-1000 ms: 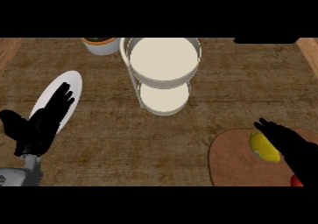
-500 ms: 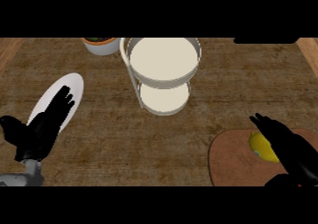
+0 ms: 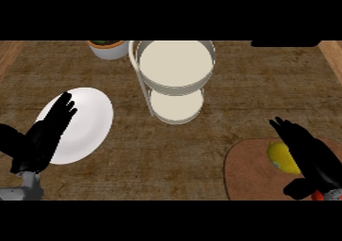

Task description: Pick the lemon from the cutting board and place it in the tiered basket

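While the lemon (image 3: pixel 282 157) lies on the rectangular cutting board (image 3: pixel 253 174) at the table's (image 3: pixel 201 150) lower right, we see the right robot hand (image 3: pixel 312 157) over it, fingers straight, grasping nothing. Our left robot hand (image 3: pixel 41 139) rests released over a white plate (image 3: pixel 86 120). Further back stands the tiered basket (image 3: pixel 177 70)

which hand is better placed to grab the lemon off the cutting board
The right hand. It lies over the cutting board with straight fingers right beside the lemon. The left hand rests open at the far left over the white plate, across the counter.
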Tool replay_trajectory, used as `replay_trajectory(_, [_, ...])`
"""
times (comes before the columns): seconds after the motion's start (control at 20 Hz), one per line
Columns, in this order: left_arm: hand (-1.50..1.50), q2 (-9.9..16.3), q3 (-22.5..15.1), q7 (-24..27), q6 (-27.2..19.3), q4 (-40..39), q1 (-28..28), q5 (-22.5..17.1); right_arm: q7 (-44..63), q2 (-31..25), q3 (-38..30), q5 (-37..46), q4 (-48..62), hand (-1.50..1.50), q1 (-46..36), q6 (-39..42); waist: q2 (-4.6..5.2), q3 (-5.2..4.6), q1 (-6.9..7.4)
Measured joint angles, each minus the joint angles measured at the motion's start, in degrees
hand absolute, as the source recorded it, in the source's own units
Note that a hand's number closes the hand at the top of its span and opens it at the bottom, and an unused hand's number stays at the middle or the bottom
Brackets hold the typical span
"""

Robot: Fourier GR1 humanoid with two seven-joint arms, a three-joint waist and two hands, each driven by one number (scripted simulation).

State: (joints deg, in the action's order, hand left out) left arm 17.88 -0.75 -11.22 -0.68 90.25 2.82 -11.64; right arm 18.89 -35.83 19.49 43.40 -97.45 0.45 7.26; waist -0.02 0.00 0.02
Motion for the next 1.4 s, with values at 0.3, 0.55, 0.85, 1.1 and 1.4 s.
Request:
replay_trajectory(0.3, [0.0, -1.26, 0.17, -0.13, 0.5, -0.64, 0.62, 0.9, -3.76, 0.92, 0.24, 0.88, 5.02, 1.5, -1.23, 4.25, -0.14, -0.22, 0.12])
replay_trajectory(0.55, [0.0, -1.52, 1.36, 0.56, 1.67, -0.63, -0.22, 1.16, -5.8, 1.59, 1.33, 6.01, 5.67, 1.5, -1.96, 4.67, -0.32, -0.46, 0.13])
replay_trajectory(0.85, [0.0, -1.81, 2.27, 0.23, 1.85, -0.67, 0.14, 1.85, -2.71, 3.71, -1.08, 9.81, 5.31, 1.5, 2.36, 0.63, -0.52, -0.56, -0.27])
replay_trajectory(1.1, [0.0, -1.89, 2.93, -0.28, 1.36, -0.39, -0.16, 1.88, 8.11, 6.29, -5.03, 11.52, -0.5, 1.5, 10.02, -2.85, -0.52, -0.33, -1.29])
replay_trajectory(1.4, [0.0, -2.33, 2.74, 0.69, 1.79, -0.42, -1.2, 2.34, 13.61, 9.63, -7.3, 16.49, -11.41, 1.5, 13.77, -12.02, -0.39, -0.1, -1.26])
